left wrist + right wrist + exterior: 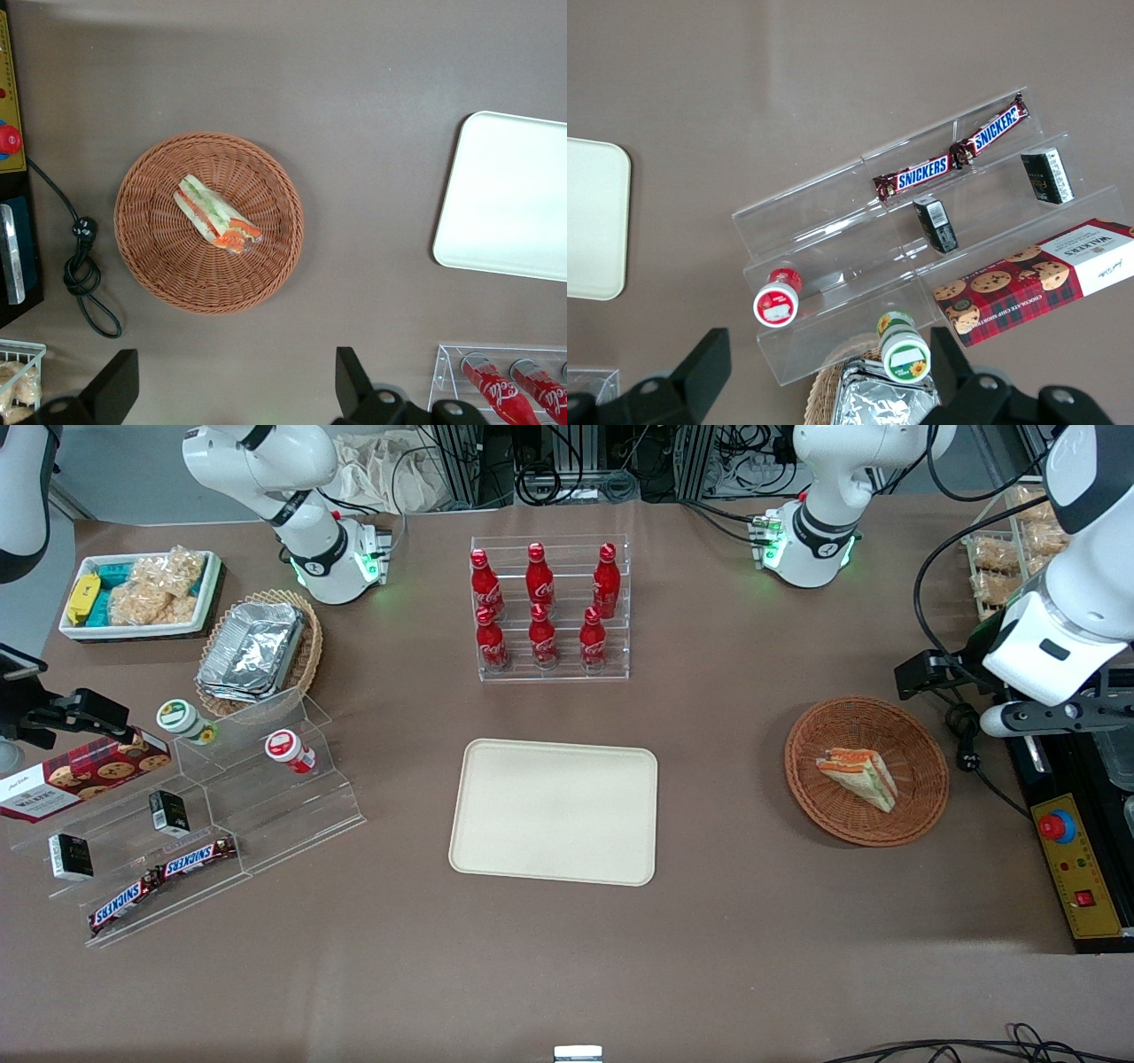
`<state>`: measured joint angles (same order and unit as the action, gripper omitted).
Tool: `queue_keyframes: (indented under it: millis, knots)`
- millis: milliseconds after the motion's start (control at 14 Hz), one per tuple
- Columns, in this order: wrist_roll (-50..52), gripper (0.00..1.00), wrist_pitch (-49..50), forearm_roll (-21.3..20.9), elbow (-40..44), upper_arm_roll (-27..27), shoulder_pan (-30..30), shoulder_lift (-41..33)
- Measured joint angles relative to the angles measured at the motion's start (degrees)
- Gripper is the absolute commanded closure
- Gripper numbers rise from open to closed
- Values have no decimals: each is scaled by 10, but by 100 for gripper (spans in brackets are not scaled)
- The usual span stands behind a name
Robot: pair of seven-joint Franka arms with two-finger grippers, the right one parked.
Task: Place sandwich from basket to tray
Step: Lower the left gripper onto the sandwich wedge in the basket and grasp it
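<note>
- The sandwich (pixel 858 776) lies inside the basket (pixel 921 797), a wrapped triangular wedge resting on its side on the woven bottom, a little off the middle. Its orange, red and green filling layers face up.
- The basket stands on the brown tabletop (pixel 726 921) toward the working arm's end, about as far from the front camera as the tray, and well apart from it.
- The tray (pixel 555 811) lies flat near the middle of the tabletop, with nothing on it.
- The tool (pixel 232 390) hangs above the tabletop close to the basket, over the strip nearer the working arm's base. In the left wrist view its two dark fingers (pixel 113 385) stand wide apart with nothing between them, and neither touches the basket or the sandwich.
- In the front view the working arm's wrist (pixel 1059 646) sits over the tabletop's edge at that end, above the basket's level and just beside a black box with a yellow control panel (pixel 1081 868).
- A clear rack of red cola bottles (pixel 542 607) stands farther from the front camera than the tray, toward the edge where the arms are mounted.
- Toward the parked arm's end stand a clear stepped display (pixel 221 806) with snack bars and small jars, a tan basket of foil containers (pixel 257 651), and a white bin of snacks (pixel 142 593).
</note>
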<state>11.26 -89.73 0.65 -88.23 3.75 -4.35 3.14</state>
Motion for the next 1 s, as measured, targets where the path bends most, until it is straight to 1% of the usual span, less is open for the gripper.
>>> queue_keyframes:
  millis: [214, 286, 500, 643, 786, 1000]
  knots:
    - [5, 0, 0, 0, 1, -3, 0, 0]
    - [23, 0, 1, 0, 1, -4, 1, 0]
    - [139, 0, 2, 3, 0, -4, 0, 5]
    - [187, 0, 1, 5, -11, -4, 1, 15]
    - [254, 0, -30, 5, -48, -9, 1, 25]
    - [336, 0, -154, 5, -156, -26, 4, 35]
